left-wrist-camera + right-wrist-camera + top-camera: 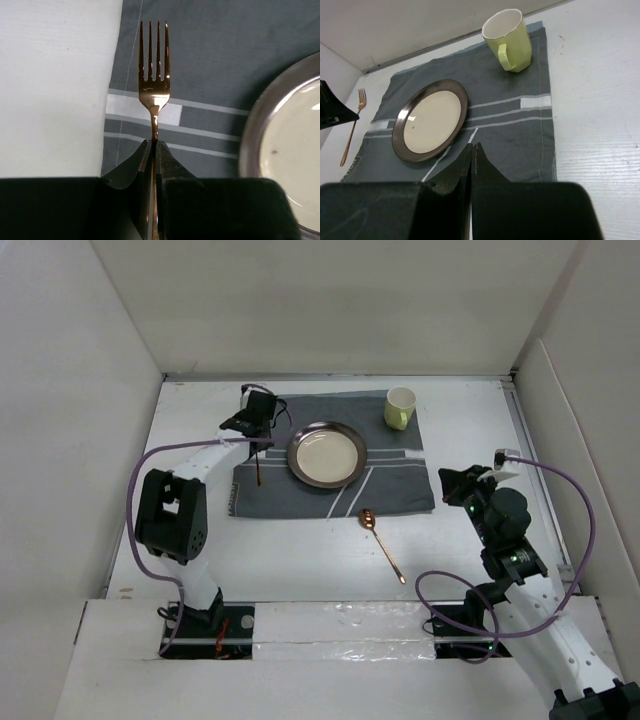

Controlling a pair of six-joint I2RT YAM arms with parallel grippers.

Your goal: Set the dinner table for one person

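The left pincer (154, 145) clamps the fork (154, 65) by its handle at the left edge of the mat (215, 60), a grip plainest in its wrist view. The right pincer (471, 148), closed and empty, hovers by the right edge of the table (300, 565). Only overhead shows the spoon (383, 546), toward the near edge.

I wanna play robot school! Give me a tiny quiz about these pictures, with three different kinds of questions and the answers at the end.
1. True or false: the spoon lies on the mat.
2. What does the left pincer hold? A) spoon B) fork C) knife
3. In one word, what sits in the middle of the mat?

Key:
1. False. It lies on the bare table, beside the mat.
2. B
3. Plate
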